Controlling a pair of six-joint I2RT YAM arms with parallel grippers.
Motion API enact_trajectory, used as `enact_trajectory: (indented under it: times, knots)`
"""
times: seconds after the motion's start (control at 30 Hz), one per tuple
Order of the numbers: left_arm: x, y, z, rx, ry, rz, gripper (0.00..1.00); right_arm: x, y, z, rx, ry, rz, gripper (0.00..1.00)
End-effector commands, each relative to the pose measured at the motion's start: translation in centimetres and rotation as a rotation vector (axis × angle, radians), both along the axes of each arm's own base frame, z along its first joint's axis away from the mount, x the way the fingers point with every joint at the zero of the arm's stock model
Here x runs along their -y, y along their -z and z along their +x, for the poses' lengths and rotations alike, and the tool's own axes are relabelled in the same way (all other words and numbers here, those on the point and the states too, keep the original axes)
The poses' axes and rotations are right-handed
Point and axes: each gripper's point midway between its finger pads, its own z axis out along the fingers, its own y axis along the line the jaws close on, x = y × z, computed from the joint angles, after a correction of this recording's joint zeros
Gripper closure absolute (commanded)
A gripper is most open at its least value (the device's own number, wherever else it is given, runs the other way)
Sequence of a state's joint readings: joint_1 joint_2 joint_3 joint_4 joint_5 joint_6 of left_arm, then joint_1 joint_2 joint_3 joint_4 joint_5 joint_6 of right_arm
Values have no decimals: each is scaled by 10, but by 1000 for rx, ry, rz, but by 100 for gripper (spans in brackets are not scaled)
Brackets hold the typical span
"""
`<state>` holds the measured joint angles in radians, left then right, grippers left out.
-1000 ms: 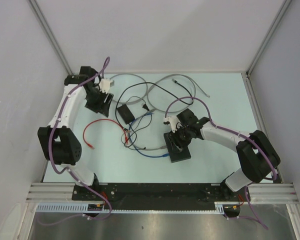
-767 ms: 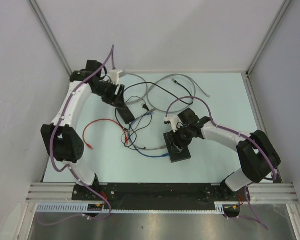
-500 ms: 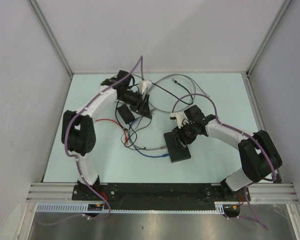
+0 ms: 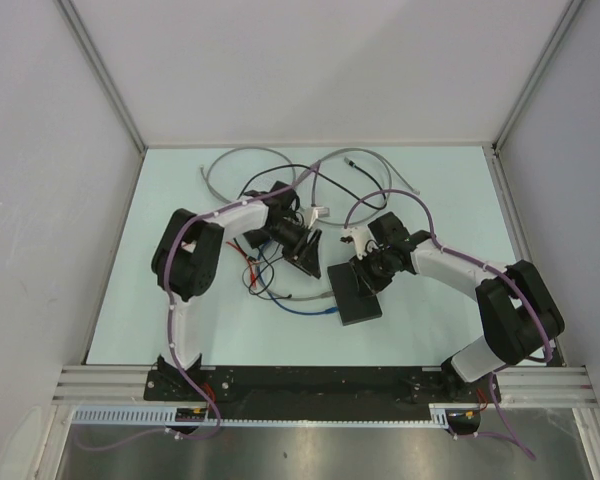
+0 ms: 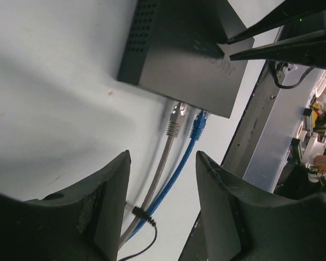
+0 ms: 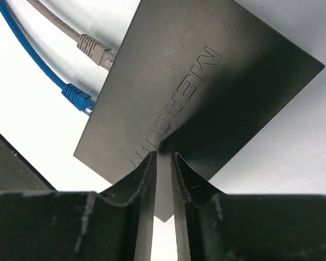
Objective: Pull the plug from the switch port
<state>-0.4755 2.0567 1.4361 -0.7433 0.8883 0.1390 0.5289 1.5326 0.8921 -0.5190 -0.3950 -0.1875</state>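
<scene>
While the right gripper (image 6: pixel 163 154) is resting its tips on the top face of the flat black switch (image 6: pixel 206 92), its two fingers (image 6: pixel 136 185) are standing almost together, with only a thin slit showing between them. Embossed lettering is running across the face just ahead of the tips. Up and to the left of those tips, a grey plug (image 6: pixel 95 50) and a blue plug (image 6: pixel 76 99) are sitting side by side against one narrow edge of the box. The blue one is lying nearer the gripper and the grey one farther off.

The left gripper (image 5: pixel 163 160) is hanging spread wide, gripping nothing, and is facing that same edge from the opposite side. Straight ahead of its gap and well apart from the tips, the grey plug is sitting in a switch port (image 5: pixel 179 103), and the blue plug is sitting just to its right in the neighbouring one. A grey cable (image 5: pixel 158 168) and a blue cable (image 5: pixel 177 166) are trailing back from the plugs toward this gripper and showing between its fingers (image 5: pixel 108 201). A thin black cord (image 5: pixel 141 213) is crossing them near the base of the gap.

From overhead, both grippers are sitting close together over the pale table (image 4: pixel 430 190), the left one just beside the switch and the right one on top of it.
</scene>
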Motion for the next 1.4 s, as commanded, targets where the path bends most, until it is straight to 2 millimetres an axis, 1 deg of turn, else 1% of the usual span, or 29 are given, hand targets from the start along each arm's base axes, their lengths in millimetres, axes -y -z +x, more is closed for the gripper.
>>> enact_trajectory:
  times: [0.0, 0.03, 0.07, 0.1, 0.17, 0.23, 0.4, 0.5, 0.53, 0.67, 0.8, 0.87, 0.9, 0.97, 1.07, 1.1, 1.13, 1.2, 1.27, 1.33, 1.37]
  knots:
    - [31, -1, -17, 6, 90, -63, 44, 4, 3, -2, 8, -2, -32, 77]
    - [37, 9, -24, -17, 109, -42, 44, 4, 3, -2, 8, -3, -32, 76]
    - [40, 14, -27, -27, 112, -26, 45, 3, 3, -3, 9, -6, -33, 76]
    - [44, 23, -31, -43, 128, -10, 46, 3, 3, -3, 10, -7, -35, 76]
    - [48, 26, -39, -76, 146, -12, 50, 3, 3, -4, 11, -8, -37, 75]
    - [50, 35, -46, -112, 158, -5, 52, 3, 3, -3, 12, -5, -37, 75]
    - [60, 39, -58, -138, 190, -15, 53, 3, 5, -3, 3, -5, -40, 75]
    - [66, 41, -60, -146, 200, -11, 55, 2, 6, -3, 2, -6, -38, 75]
    - [64, 49, -56, -129, 180, 36, 56, 3, 7, -4, -4, -6, -41, 75]
    - [60, 61, -46, -82, 139, 121, 63, 3, 8, -4, -4, -4, -42, 75]
    - [60, 65, -45, -91, 122, 129, 72, 2, 10, -4, -8, -5, -46, 75]
    - [62, 64, -46, -102, 126, 118, 74, 2, 11, -4, -8, -8, -48, 75]
    - [62, 66, -46, -109, 125, 121, 78, 1, 11, -5, -11, -9, -49, 75]
    - [62, 68, -44, -108, 123, 129, 81, 0, 12, -6, -13, -14, -50, 75]
    - [60, 71, -40, -84, 119, 154, 89, -1, 14, -8, -18, -23, -54, 75]
    - [55, 77, -36, -49, 111, 205, 97, -2, 15, -8, -20, -23, -55, 75]
    - [53, 77, -32, -25, 106, 231, 100, -3, 15, -8, -20, -26, -55, 75]
    - [43, 83, -21, 51, 81, 323, 100, -3, 15, -9, -23, -28, -57, 75]
    - [43, 77, -12, 86, 81, 341, 100, -3, 16, -9, -24, -28, -58, 75]
    - [42, 76, -4, 124, 83, 359, 100, -3, 16, -9, -23, -27, -59, 75]
    - [41, 76, -5, 126, 88, 358, 100, -3, 17, -10, -26, -31, -60, 75]
